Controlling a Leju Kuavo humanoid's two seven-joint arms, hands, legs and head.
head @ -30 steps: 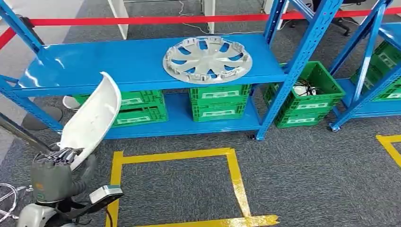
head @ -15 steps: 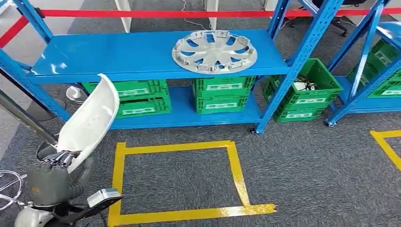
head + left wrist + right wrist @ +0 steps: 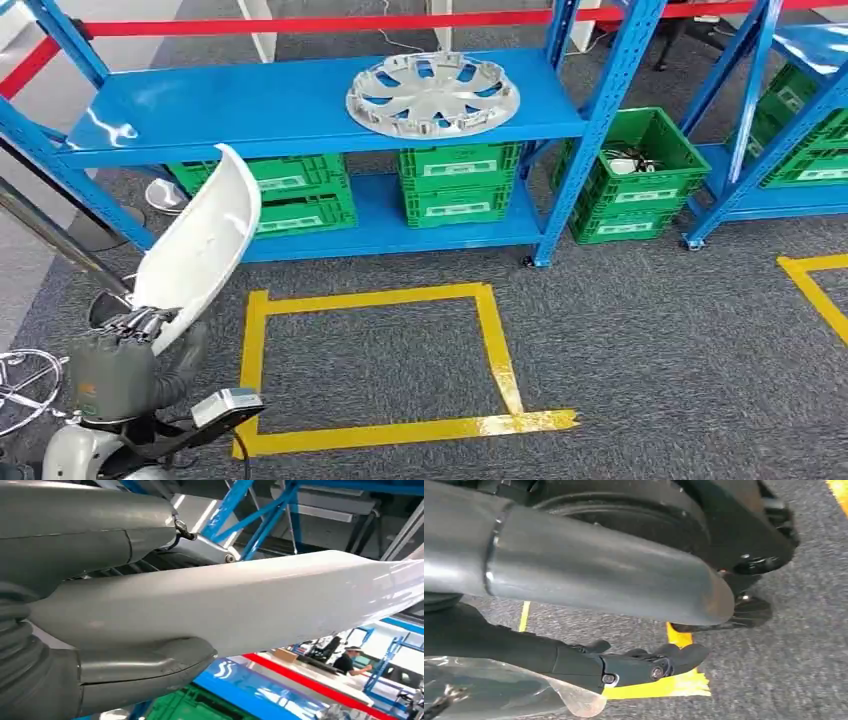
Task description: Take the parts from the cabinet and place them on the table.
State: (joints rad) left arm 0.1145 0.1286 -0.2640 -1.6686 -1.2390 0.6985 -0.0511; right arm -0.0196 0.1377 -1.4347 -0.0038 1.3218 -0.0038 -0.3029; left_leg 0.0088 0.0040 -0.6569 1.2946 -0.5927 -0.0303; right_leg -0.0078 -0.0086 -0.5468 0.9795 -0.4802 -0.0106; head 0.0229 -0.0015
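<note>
step: we've got one part off the blue rack (image 3: 300,115) — looks like we're in the carry leg, table not in sight, so it's prob a turn/walk job from here.

part in hand: long curved white panel (image 3: 200,245), standing up at a tilt from our left hand (image 3: 125,350), its upper end level w/ the green crates (image 3: 300,195) on the lower shelf. In the left wrist view the white panel (image 3: 260,600) runs right across, thumb (image 3: 145,667) pressed along one face, so it's clamped between thumb and fingers.

right hand: right hand (image 3: 644,662) hangs low over the carpet near the yellow floor tape (image 3: 674,682). Fingers lie fairly straight, nothing in them as far as we can tell — some clear plastic film sits beside it, can't say if it touches.

still to fetch: silver wheel cover (image 3: 432,93) lies flat on the top shelf, well apart from both hands.

next move: imo keep the panel from swinging into the rack uprights while we head for the table — it's long and held at one end, so it could lever loose.
</note>
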